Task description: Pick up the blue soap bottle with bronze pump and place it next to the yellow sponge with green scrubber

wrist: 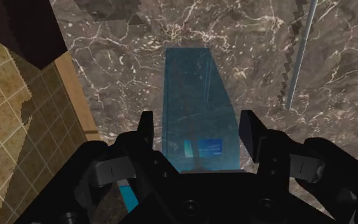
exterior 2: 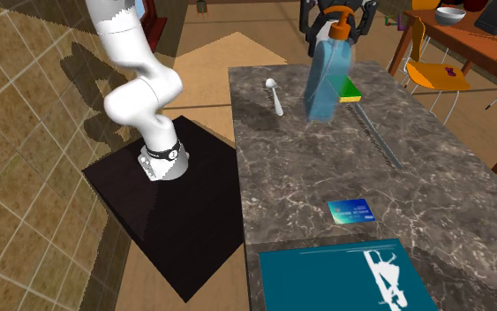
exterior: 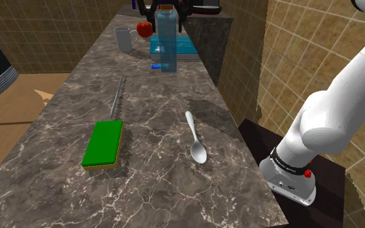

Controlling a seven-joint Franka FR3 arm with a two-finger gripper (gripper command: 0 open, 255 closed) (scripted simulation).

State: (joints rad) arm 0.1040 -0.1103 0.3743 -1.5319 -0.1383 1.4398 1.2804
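At the near end of the counter (exterior: 161, 188), a sponge (exterior: 103, 144), green face over yellow, is lying by the long edge away from the stand (exterior: 259, 139), and a spoon (exterior: 196, 137) is lying toward the stand-side edge. Further along, a serrated knife (exterior: 117, 97) is lying lengthwise. Beyond it, the gripper (exterior: 167, 10) is clamping the translucent blue soap bottle (exterior: 166, 42) at its top by the bronze pump (exterior 2: 339, 32), with the fingers (wrist: 147, 130) flanking it. The bottle is hanging upright directly under the hand, clear of the counter, over a small blue card (exterior: 155, 66) and well apart from the sponge. At the far end a teal book (exterior: 184, 48) is lying flat. A white mug (exterior: 125, 39) is standing upright, contents not discernible, with a red apple (exterior: 144, 28) just beside it.
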